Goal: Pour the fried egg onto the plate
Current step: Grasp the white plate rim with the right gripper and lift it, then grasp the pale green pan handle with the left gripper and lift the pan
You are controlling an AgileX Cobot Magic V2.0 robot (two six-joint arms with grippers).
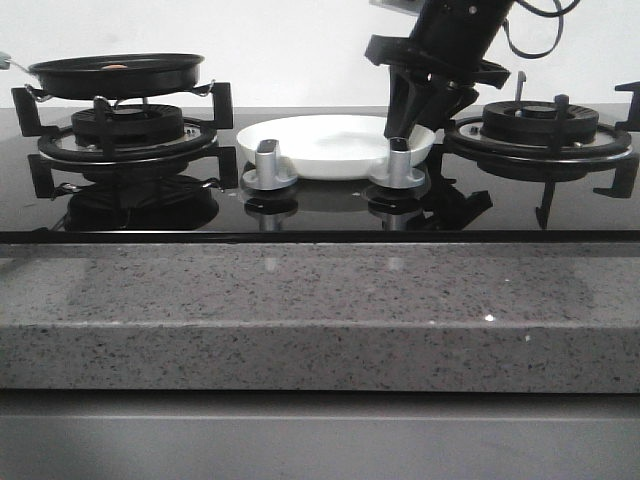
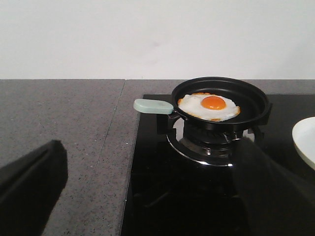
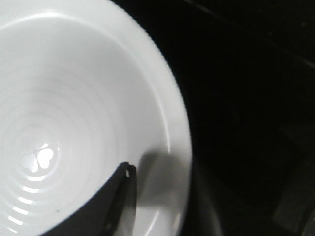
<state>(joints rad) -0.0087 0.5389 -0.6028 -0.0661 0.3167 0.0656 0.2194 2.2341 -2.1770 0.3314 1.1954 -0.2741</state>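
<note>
The flat cream-white fried egg (image 2: 209, 106) with an orange yolk lies in the round black frying pan (image 2: 221, 104) on the left burner. The right gripper (image 1: 408, 128) clamps the glossy white plate's (image 1: 330, 145) right rim at the hob's centre; the left gripper (image 2: 147, 196) – spread wide, holding nothing.

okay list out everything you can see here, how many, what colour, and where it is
Fried egg: one, white with orange yolk, lying in the pan.
Frying pan: one, black with pale green handle, on the left burner.
Plate: one, white, empty, on the cooktop between the burners.
Burners: two, black, left and right of the cooktop.
Knobs: two, silver, in front of the plate.
Cooktop: one, glossy black, set in the counter.
Counter: one, grey speckled stone.
Right claw: one, black, at the plate's right rim.
Left claw: one, black, open, short of the pan.
</note>
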